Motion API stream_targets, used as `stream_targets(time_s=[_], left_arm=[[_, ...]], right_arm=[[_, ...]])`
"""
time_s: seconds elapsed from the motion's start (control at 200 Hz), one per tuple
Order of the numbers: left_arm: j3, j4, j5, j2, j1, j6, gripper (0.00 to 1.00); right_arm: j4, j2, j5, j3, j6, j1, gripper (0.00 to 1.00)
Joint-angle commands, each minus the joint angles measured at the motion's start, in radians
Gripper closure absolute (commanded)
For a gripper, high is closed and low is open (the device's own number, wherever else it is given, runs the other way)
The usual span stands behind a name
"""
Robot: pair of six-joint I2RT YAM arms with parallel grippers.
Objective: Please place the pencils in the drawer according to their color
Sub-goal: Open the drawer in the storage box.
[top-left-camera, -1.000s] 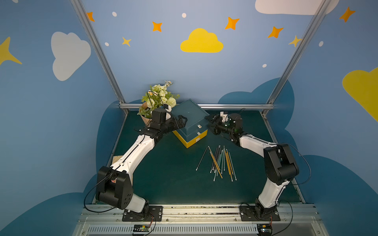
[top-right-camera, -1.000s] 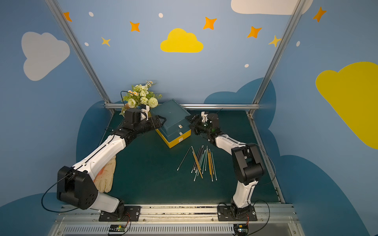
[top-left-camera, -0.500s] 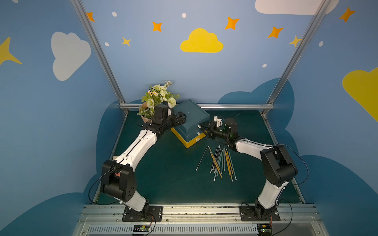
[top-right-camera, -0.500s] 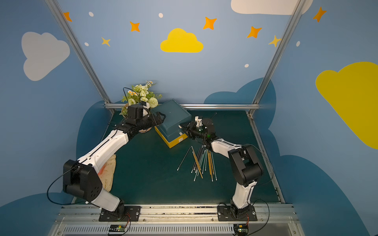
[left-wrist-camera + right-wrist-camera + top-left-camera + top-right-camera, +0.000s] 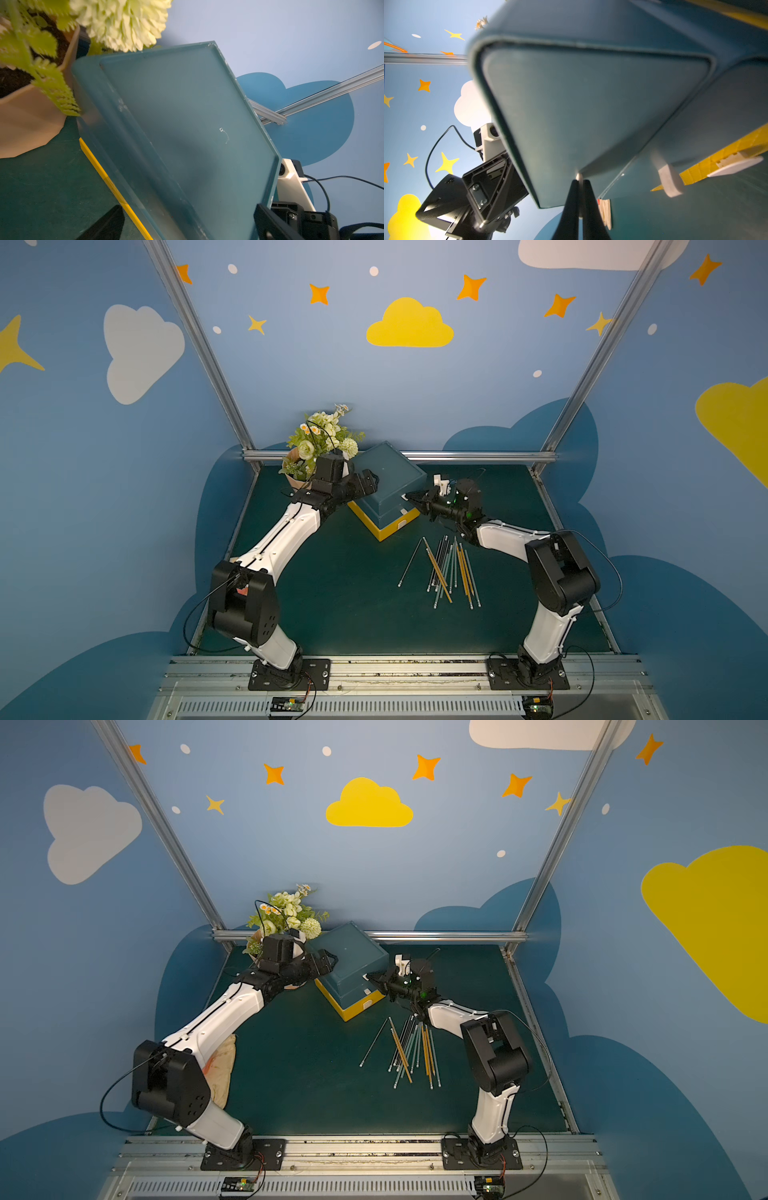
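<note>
Status: my right end effector [image 5: 579,184] is clamped on the top drawer's white handle tab [image 5: 579,176], ready to pull | my left end effector [image 5: 368,483], fingers apart, apparently braces the drawer box [image 5: 384,472] | pencils [image 5: 449,568] wait on the tabletop [image 5: 332,593].

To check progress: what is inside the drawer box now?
Nothing inside can be seen: the drawer box looks fully closed. The pencils lie outside, on the green table in front of it.

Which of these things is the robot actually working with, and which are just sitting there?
In use: drawer unit; top drawer handle, pinched by right gripper.
Lying about: pencils; potted flowers; beige cloth.
</note>
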Motion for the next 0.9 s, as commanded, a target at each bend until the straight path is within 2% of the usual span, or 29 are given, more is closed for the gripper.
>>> stream_targets(time_s=[0.0, 0.43, 0.896], left_arm=[[-0.002, 0.011, 0.001, 0.011, -0.002, -0.005, 0.0], [-0.012, 0.015, 0.009, 0.016, -0.002, -0.004, 0.0], [-0.01, 0.026, 0.021, 0.029, -0.006, -0.019, 0.0]], right_arm=[[0.033, -0.019, -0.013, -0.004, -0.001, -0.006, 1.0], [-0.012, -0.21, -0.043, -0.205, -0.037, -0.02, 1.0], [-0.3, -0.42, -0.058, -0.302, -0.185, -0.051, 1.0]])
